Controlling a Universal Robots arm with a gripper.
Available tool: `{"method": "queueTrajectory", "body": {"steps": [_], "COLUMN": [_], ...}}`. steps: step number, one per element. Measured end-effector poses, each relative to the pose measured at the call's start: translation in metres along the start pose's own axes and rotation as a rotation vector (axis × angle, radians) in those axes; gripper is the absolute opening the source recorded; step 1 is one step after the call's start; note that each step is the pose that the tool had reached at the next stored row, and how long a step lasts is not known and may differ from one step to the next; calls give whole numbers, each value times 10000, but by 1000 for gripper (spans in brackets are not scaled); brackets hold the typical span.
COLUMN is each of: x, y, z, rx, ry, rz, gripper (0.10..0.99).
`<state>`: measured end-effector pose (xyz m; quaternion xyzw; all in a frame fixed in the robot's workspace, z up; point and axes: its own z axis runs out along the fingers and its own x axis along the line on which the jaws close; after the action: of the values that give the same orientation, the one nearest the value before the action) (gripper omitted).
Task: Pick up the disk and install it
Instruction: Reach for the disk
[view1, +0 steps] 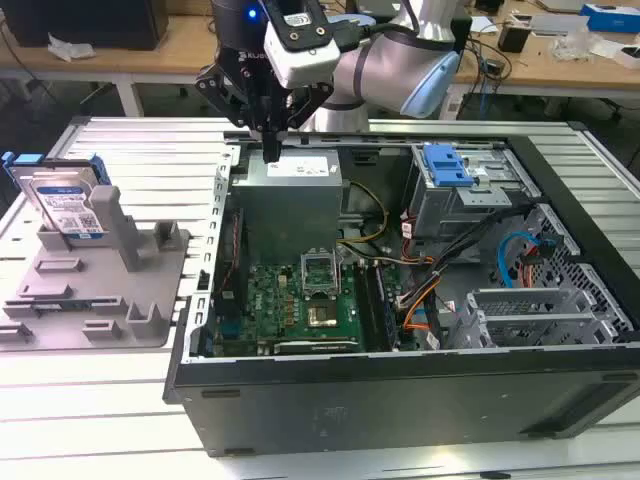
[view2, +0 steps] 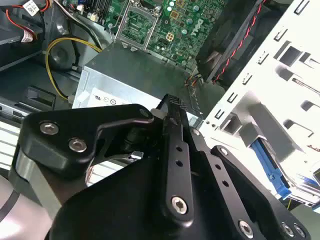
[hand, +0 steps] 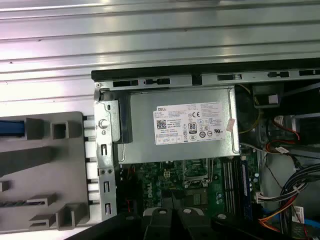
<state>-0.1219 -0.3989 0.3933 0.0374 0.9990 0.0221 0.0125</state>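
Step, as judged: pickup not begun | gripper (view1: 270, 148), fingers together and holding nothing, hovers above the grey power supply (view1: 290, 195) at 11 o'clock in the open computer case (view1: 400, 405) | disk (view1: 66, 200) stands upright in the grey stand (view1: 100, 290), well apart at 9 o'clock | a grasp calls for parted fingers | stand's post (view1: 117, 225) crowds the disk; blue latch (view1: 447, 165) at 2 o'clock.

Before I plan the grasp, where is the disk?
In the exterior view the disk stands on edge in the grey fixture at the exterior view's left, outside the case.
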Motion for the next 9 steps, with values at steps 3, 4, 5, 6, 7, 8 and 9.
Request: {"method": "queueTrajectory", "body": {"steps": [3, 4, 5, 6, 7, 8, 9], "x": [0, 0, 0, 0, 0, 0, 0], "y": [0, 0, 0, 0, 0, 0, 0], "z": [0, 0, 0, 0, 0, 0, 0], "rx": [0, 0, 0, 0, 0, 0, -5], "ry": [0, 0, 0, 0, 1, 0, 0], "rz": [0, 1, 0, 0, 0, 0, 1], "gripper": [106, 106, 106, 106, 106, 106, 106]}}
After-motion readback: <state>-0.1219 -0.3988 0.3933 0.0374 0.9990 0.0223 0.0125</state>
